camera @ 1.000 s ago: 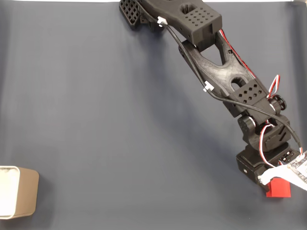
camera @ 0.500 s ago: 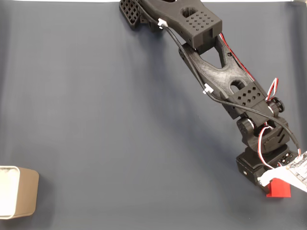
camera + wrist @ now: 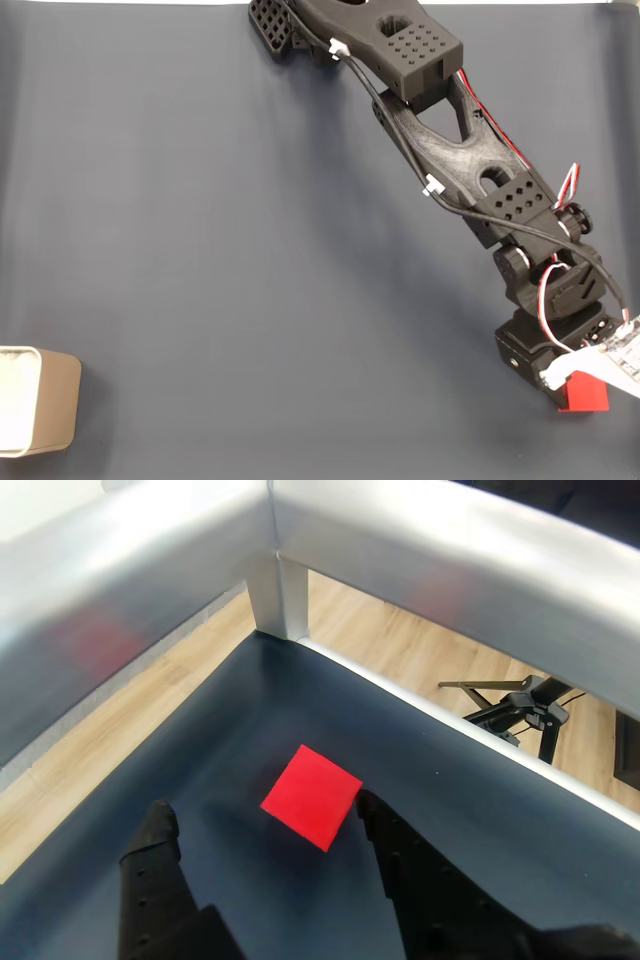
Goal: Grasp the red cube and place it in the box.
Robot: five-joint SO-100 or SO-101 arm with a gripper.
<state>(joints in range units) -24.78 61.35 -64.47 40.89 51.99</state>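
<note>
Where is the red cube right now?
In the fixed view the cube sits at lower right under the arm's end; in the wrist view it lies between the open fingers.

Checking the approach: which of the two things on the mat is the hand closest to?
The red cube, lying between the open hand's fingers in the wrist view; the box sits at the far left edge in the fixed view.

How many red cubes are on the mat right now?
1. The cube lies between the open gripper's fingertips in the wrist view, near the mat's lower right corner in the fixed view, partly under the arm.
</note>
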